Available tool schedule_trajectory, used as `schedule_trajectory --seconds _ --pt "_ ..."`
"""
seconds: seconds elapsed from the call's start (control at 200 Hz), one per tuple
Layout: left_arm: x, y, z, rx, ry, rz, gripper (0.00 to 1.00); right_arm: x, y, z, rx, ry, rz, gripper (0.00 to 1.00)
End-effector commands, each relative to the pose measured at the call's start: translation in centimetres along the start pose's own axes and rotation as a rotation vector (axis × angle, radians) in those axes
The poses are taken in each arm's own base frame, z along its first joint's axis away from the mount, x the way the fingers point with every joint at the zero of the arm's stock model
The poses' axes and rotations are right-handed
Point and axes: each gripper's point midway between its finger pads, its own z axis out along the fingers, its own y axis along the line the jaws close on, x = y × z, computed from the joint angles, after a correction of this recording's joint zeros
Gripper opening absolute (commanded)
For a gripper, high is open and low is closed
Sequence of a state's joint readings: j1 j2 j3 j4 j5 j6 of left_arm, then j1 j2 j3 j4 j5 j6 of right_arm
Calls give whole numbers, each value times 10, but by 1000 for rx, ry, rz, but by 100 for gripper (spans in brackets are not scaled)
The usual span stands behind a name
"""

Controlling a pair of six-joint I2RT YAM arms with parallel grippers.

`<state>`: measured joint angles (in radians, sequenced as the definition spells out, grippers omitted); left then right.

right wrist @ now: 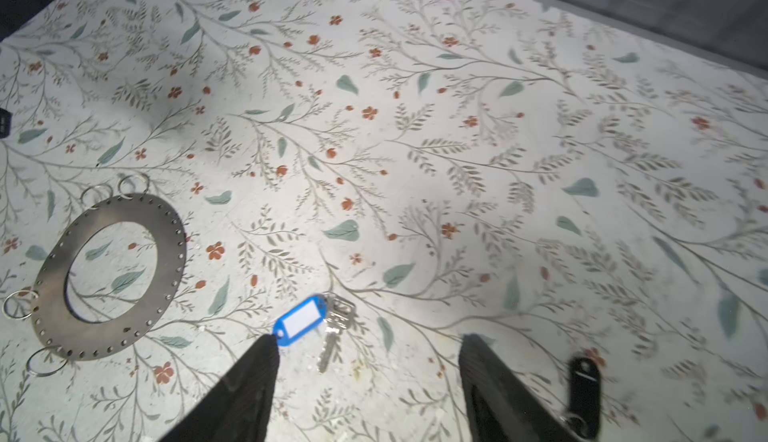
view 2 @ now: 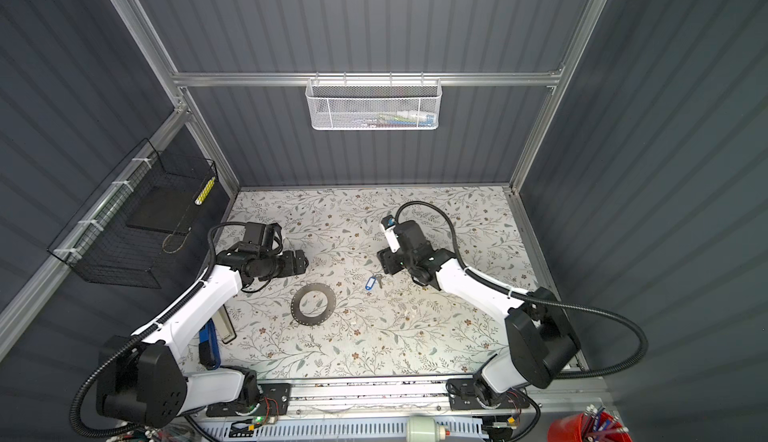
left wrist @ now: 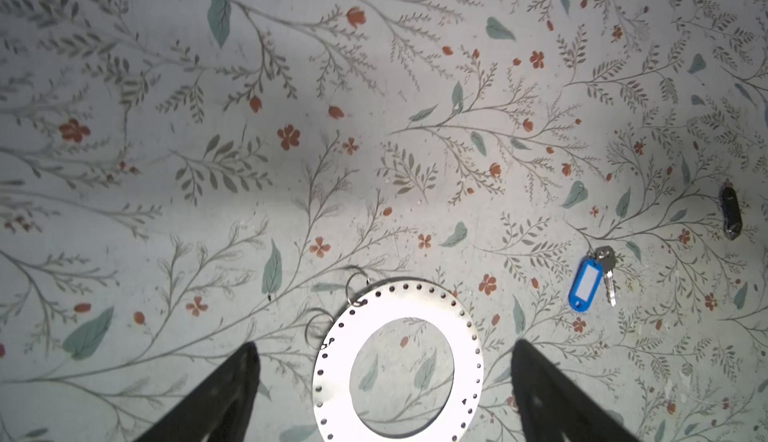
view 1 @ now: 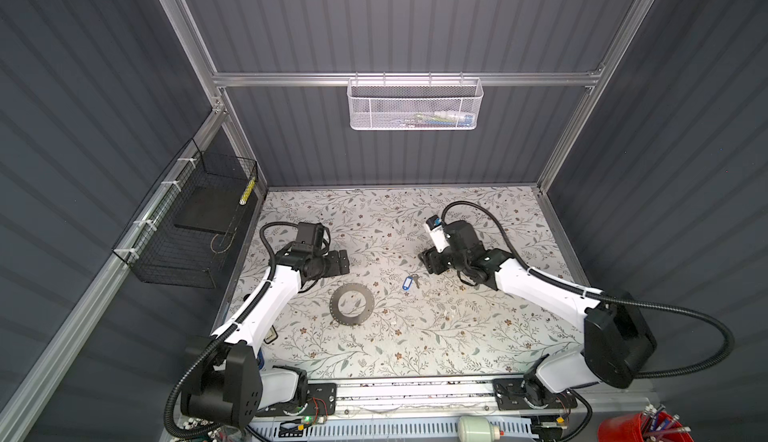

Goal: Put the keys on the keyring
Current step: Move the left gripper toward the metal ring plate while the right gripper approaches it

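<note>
The keys [right wrist: 331, 338] are small silver ones joined to a blue tag [right wrist: 301, 320]; they lie flat on the floral table, about midway across both top views [view 1: 415, 279] [view 2: 379, 279]. The keyring [right wrist: 50, 290] [view 1: 336, 304] [view 2: 297, 304] is a flat perforated metal ring with small wire rings [right wrist: 134, 184] hooked in its holes. It lies left of the keys. My left gripper [left wrist: 384, 343] is open over the keyring [left wrist: 467, 361]. My right gripper [right wrist: 369, 337] is open and empty well above the table near the keys.
A black tag [right wrist: 585, 390] lies to the right of the keys. A black wire basket [view 1: 187, 227] hangs on the left wall and a white mesh basket [view 1: 415, 105] on the back wall. A red cup [view 1: 640, 425] stands at the front right.
</note>
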<state>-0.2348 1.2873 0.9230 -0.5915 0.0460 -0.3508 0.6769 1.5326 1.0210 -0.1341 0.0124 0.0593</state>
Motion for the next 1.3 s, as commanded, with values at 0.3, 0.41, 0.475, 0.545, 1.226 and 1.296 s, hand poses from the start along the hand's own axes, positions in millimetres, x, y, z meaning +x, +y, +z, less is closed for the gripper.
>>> schedule_trajectory --seconds 0.3,0.41,0.475,0.545,1.226,1.296 --pt "64 18 26 -42 208 -169 100 45 35 32 -32 149 -62 72" --pt "75 20 36 -44 261 -172 100 51 35 35 -36 168 -63 73" --pt "80 22 39 -54 282 -171 100 52 35 35 -38 171 -64 73" --pt "80 20 40 -39 273 -171 100 53 35 35 -38 167 -63 73" --pt "94 9 52 14 369 -147 100 53 22 28 -21 144 -74 78" --pt "96 9 53 11 376 -148 100 55 18 27 -11 148 -73 78"
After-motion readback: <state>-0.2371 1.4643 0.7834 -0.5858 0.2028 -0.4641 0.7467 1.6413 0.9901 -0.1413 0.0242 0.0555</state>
